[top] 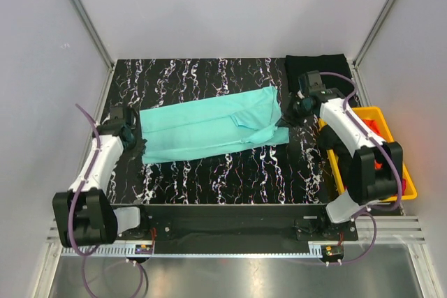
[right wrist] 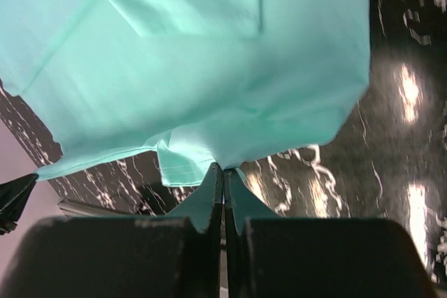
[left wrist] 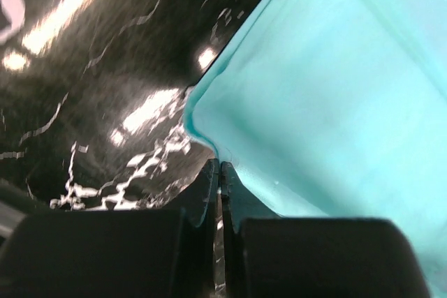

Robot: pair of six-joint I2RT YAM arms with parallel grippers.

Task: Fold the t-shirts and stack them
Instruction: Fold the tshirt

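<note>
A light teal t-shirt (top: pixel 209 127) lies stretched across the black marbled table (top: pixel 209 179), folded into a long band. My left gripper (top: pixel 140 146) is shut on its left edge; in the left wrist view the fingers pinch the cloth (left wrist: pixel 321 88) at the hem. My right gripper (top: pixel 285 118) is shut on the shirt's right end; in the right wrist view the cloth (right wrist: pixel 209 61) hangs from the closed tips, lifted off the table. A folded black t-shirt (top: pixel 318 69) lies at the back right. Orange cloth (top: pixel 378 127) shows in the yellow bin.
A yellow plastic bin (top: pixel 391 172) stands at the table's right edge, beside the right arm. Grey walls close the back and sides. The metal rail with the arm bases runs along the near edge.
</note>
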